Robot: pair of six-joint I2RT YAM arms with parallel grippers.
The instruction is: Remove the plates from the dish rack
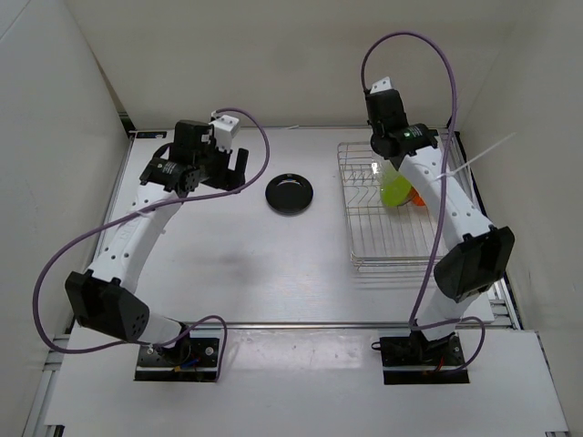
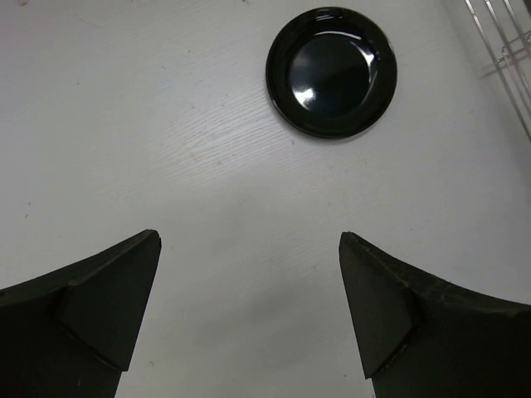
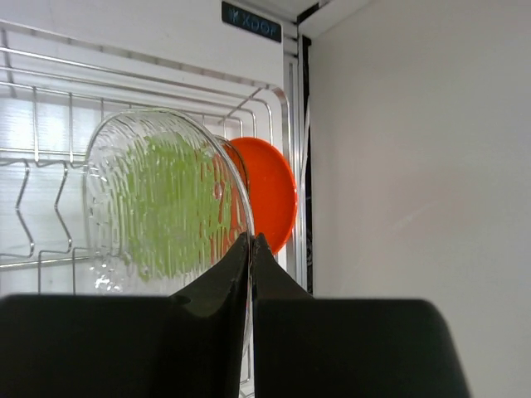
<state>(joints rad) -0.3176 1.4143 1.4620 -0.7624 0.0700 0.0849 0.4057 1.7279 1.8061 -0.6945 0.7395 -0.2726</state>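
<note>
The glossy black plate lies flat on the table left of the silver wire dish rack; it also shows in the left wrist view. My left gripper is open and empty, left of the black plate. My right gripper is shut on the rim of a clear transparent plate being lifted from the rack. The lime green plate shows through it, and the orange plate stands behind. A second clear plate is not discernible.
White enclosure walls stand close on the left, back and right; the right wall is just beside the rack. The rack's corner shows at the top right of the left wrist view.
</note>
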